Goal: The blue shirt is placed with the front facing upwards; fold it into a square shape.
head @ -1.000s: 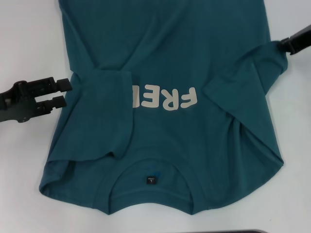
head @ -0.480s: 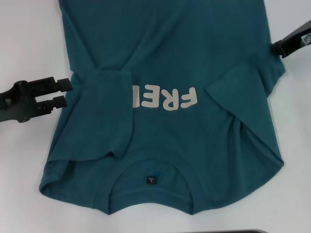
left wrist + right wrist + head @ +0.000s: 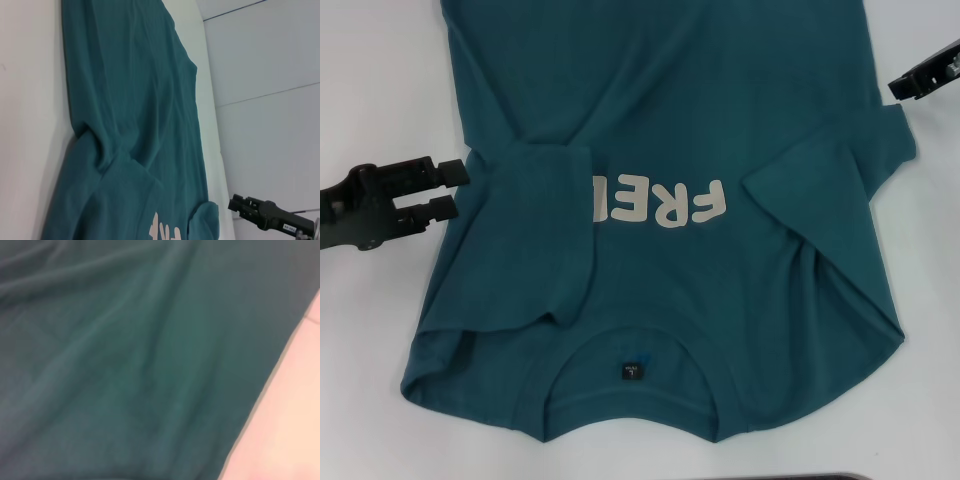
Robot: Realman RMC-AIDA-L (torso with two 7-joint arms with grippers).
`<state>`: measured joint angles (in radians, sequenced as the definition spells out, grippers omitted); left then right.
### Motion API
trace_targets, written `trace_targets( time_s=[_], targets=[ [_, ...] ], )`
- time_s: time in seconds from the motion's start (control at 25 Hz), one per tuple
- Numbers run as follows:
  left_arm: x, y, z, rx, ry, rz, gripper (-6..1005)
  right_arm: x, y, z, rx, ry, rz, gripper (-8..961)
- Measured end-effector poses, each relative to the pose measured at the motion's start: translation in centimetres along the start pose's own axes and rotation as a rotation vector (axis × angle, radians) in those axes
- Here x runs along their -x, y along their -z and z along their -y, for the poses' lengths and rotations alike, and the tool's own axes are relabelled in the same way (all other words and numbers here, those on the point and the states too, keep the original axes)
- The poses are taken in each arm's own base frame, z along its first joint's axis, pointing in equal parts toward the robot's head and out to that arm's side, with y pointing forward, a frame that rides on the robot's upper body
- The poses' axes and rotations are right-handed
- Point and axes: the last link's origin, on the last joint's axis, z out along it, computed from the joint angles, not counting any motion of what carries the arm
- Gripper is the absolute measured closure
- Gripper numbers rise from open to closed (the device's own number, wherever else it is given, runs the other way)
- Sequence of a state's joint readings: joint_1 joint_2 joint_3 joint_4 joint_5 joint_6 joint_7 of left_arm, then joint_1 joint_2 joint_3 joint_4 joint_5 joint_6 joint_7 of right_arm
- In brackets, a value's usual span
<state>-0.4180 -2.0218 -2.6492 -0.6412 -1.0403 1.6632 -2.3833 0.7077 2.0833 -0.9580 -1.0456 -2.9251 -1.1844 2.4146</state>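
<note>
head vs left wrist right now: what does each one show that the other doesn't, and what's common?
Head only: the left gripper, jaws open at the shirt's left edge; the collar with its small dark neck label; the left sleeve folded inward over the end of the lettering.

Left wrist only: the long plain lower body of the shirt running away across the table, and the pale wall beyond the table edge.

Both: the blue shirt, part of its pale letters, and the right gripper, off the cloth beside the right sleeve.

A bare test room or lab, by the look of it — a plain white desk carries the work, and beyond its edge stands a pale grey panelled wall with thin seams.
</note>
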Motion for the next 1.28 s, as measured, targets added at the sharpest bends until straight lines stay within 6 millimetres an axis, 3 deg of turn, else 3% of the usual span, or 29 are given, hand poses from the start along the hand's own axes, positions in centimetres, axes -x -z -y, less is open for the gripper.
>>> trace_targets(
  time_s=[0.04,0.16,0.24,0.56,0.76,0.88,1.08,1.28],
  targets=[
    [0.0,0.0,0.0,0.000,0.000,0.000,311,0.1,0.1,0.1,0.001,-0.010,0.010,880],
    [0.0,0.0,0.0,0.001,-0.001,0.000,311,0.4,0.6,0.4,0.033,-0.056,0.044,647],
    [0.0,0.0,0.0,0.002,-0.002,-0.001,311,0.4,1.0,0.3,0.097,-0.103,0.071,551],
    [0.2,0.9,-1.0,0.075,-0.135,0.002,311,-2.5,4.0,-1.1,0.629,-0.306,0.223,198],
    [0.6,2.0,-1.3,0.141,-0.248,-0.070,310,-5.2,6.0,-2.6,0.857,-0.315,0.363,205],
    [1.0,2.4,-1.3,0.166,-0.224,-0.078,310,-6.6,6.4,-3.0,0.899,-0.339,0.412,206],
    [2.3,3.7,-1.0,0.193,-0.108,-0.016,310,-8.3,5.6,-4.1,0.972,-0.412,0.419,206],
    [4.1,5.4,0.0,0.163,-0.015,0.024,310,-8.7,4.8,-4.7,1.011,-0.448,0.405,206]
  ],
)
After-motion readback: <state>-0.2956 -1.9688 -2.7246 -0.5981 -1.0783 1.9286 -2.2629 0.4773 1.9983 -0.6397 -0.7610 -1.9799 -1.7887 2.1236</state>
